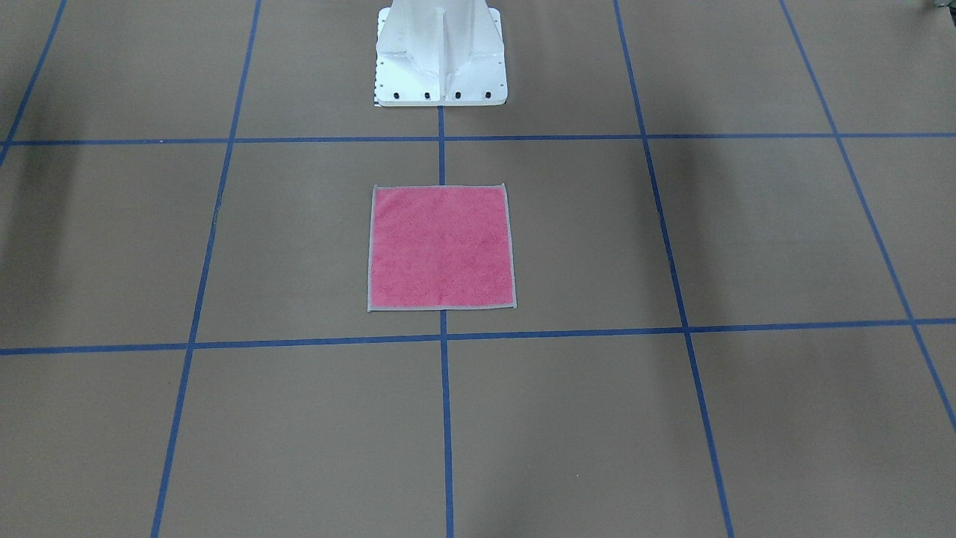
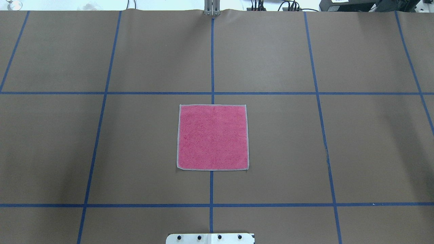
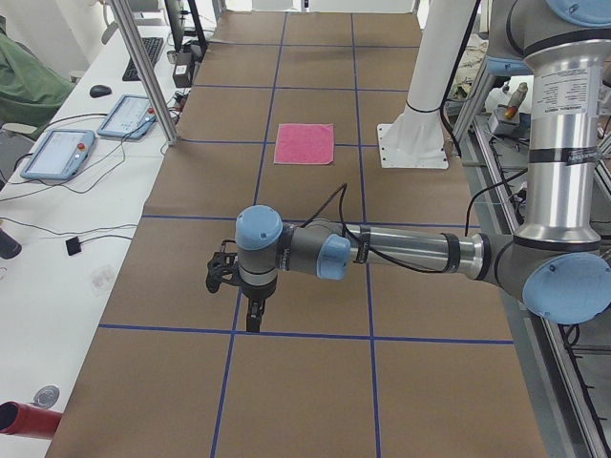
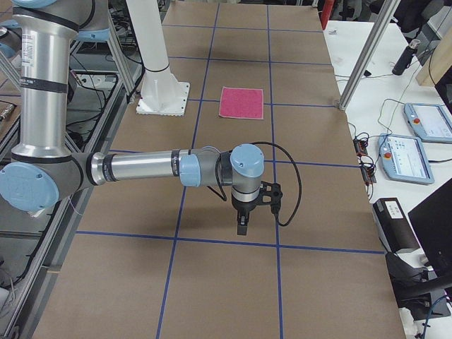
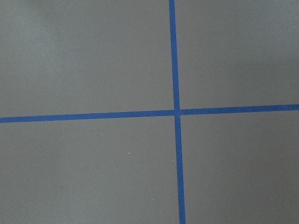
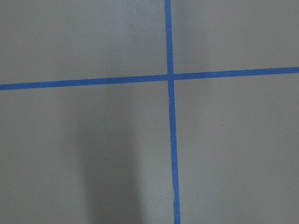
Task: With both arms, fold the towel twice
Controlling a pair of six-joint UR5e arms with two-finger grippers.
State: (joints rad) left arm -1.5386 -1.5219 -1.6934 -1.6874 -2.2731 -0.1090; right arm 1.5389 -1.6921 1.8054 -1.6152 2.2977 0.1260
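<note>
The towel (image 1: 441,248) lies flat and unfolded, pink face up, at the table's middle in front of the pedestal; it also shows in the overhead view (image 2: 212,137) and both side views (image 3: 304,143) (image 4: 241,102). The left gripper (image 3: 253,320) points down over a blue tape line, far from the towel toward the table's left end. The right gripper (image 4: 241,224) hangs the same way toward the right end. Each shows only in a side view, so I cannot tell whether either is open or shut. Both wrist views show only brown paper and crossed tape.
The white pedestal base (image 1: 441,56) stands just behind the towel. Blue tape lines (image 2: 212,61) grid the brown paper. Side benches hold tablets (image 3: 57,153) (image 4: 409,155), and aluminium posts (image 3: 143,67) (image 4: 367,53) stand at the table's far-side edge.
</note>
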